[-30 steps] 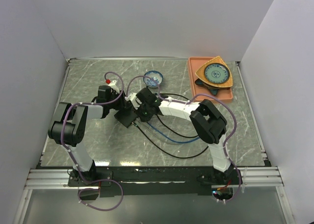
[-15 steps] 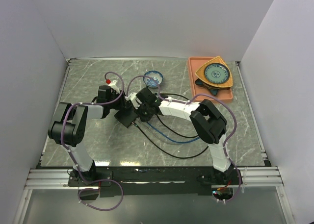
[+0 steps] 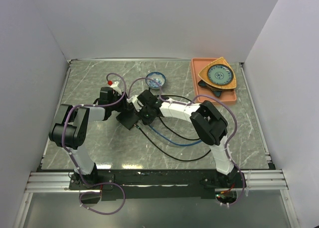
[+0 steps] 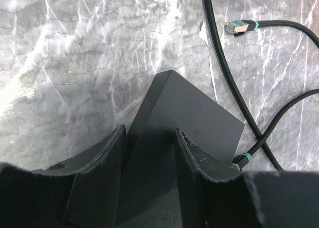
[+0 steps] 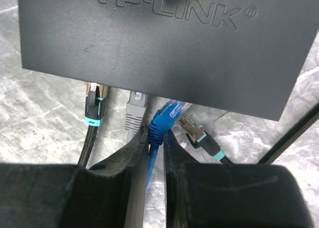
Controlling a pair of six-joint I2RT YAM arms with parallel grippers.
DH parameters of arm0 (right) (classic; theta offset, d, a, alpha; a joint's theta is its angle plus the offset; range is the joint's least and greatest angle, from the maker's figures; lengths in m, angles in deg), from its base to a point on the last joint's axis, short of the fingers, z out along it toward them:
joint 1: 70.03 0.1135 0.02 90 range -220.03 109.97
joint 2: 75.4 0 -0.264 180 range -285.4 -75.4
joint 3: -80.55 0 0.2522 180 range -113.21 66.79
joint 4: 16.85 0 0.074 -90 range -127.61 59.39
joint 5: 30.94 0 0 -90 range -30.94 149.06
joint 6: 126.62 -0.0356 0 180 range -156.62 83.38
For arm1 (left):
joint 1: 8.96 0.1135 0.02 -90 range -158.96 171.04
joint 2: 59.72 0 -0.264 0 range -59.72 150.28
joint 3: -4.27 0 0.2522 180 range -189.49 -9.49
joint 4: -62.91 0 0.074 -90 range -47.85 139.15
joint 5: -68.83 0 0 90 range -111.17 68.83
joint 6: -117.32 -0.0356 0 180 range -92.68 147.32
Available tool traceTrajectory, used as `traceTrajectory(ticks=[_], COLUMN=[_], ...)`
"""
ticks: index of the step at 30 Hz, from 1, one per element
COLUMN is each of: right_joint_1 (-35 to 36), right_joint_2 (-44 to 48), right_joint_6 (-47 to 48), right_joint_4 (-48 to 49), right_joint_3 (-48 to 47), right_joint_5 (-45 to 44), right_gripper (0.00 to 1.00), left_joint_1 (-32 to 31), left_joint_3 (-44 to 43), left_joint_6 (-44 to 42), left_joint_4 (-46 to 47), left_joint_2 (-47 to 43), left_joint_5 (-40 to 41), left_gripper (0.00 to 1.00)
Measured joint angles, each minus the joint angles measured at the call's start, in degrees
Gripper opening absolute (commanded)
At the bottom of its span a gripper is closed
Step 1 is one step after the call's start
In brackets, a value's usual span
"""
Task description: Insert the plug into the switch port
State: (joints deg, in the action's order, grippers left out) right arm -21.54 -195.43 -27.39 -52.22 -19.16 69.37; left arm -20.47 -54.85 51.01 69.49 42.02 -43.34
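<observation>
The switch is a flat matte-black box lettered TP-LINK, lying mid-table. My left gripper is shut on its near end, one finger on each face. My right gripper is shut on the blue plug. The plug's clear tip is tilted and reaches the switch's port edge; the port itself is hidden beneath that edge. In the top view both grippers meet at the switch, left and right.
Along the same edge are a black teal-banded plug, a grey plug and a slanted gold-tipped plug. Black and blue cables loop to the right. A blue bowl and an orange tray stand behind.
The right arm's elbow has shifted slightly left. Both grips and the switch look unchanged.
</observation>
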Motion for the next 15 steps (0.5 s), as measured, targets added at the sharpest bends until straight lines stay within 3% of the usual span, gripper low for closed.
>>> traceTrajectory(ticks=[8, 13, 15], right_joint_1=[0.0, 0.0, 0.0], right_joint_2=[-1.3, -1.7, -1.7], right_joint_6=[-0.5, -0.7, -0.7], right_joint_4=[-2.3, -3.3, -3.2], right_joint_3=[-2.3, -3.2, -3.2], right_joint_5=[-0.3, -0.4, -0.4], right_gripper=[0.0, 0.07, 0.1], left_joint_1=[0.0, -0.1, -0.1], left_joint_3=[-0.2, -0.3, -0.3], left_joint_6=[0.0, 0.0, 0.0], left_joint_4=[-0.1, -0.2, -0.3], left_joint_2=[0.0, 0.0, 0.0], left_joint_5=[0.4, 0.8, 1.0], left_gripper=[0.28, 0.3, 0.35])
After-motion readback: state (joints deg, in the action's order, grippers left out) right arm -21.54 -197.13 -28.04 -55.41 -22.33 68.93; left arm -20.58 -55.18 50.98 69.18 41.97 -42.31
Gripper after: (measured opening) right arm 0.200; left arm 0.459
